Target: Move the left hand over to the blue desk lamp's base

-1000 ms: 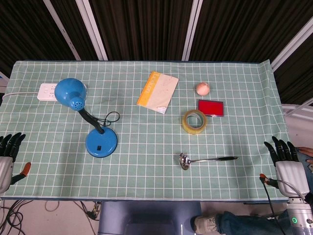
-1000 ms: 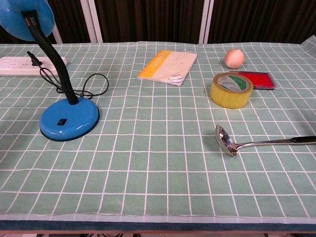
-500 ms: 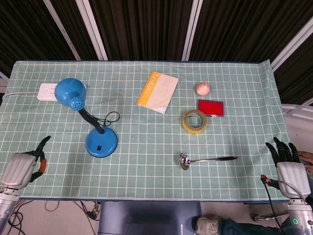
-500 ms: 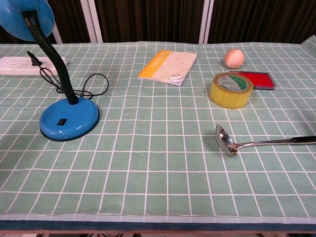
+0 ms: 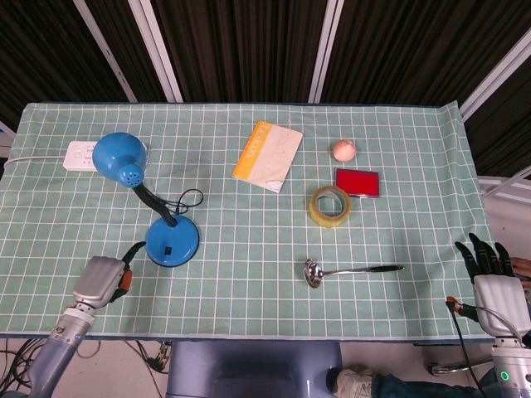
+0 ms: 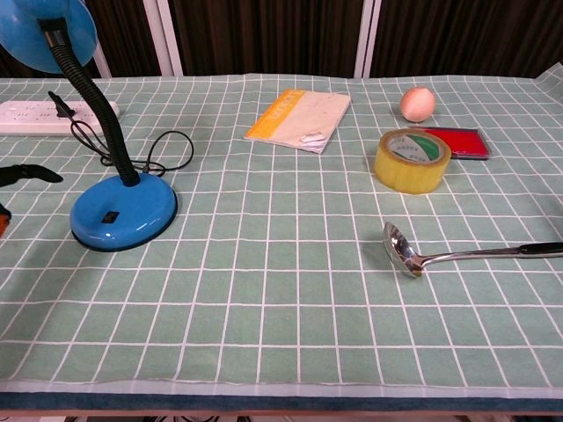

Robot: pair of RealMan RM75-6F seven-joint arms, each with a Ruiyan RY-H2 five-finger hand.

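The blue desk lamp stands on the left of the green checked cloth, its round base (image 5: pixel 172 240) near the front and its shade (image 5: pixel 119 157) behind on a black gooseneck. My left hand (image 5: pixel 104 279) hovers just left of and nearer than the base, a small gap apart, holding nothing. In the chest view the base (image 6: pixel 123 215) sits at the left, and only a dark fingertip (image 6: pixel 26 172) of that hand reaches in from the left edge. My right hand (image 5: pixel 496 284) stays off the table's front right corner, fingers spread and empty.
A white power strip (image 5: pixel 83 154) lies behind the lamp, its black cord (image 5: pixel 189 199) looping beside the base. Further right are a booklet (image 5: pixel 267 155), a pink ball (image 5: pixel 343 150), a red case (image 5: pixel 358 182), a yellow tape roll (image 5: pixel 329 205) and a ladle (image 5: pixel 348 270).
My left hand has travelled right from beyond the table's left edge to just beside the lamp base. The right hand has stayed almost where it was.
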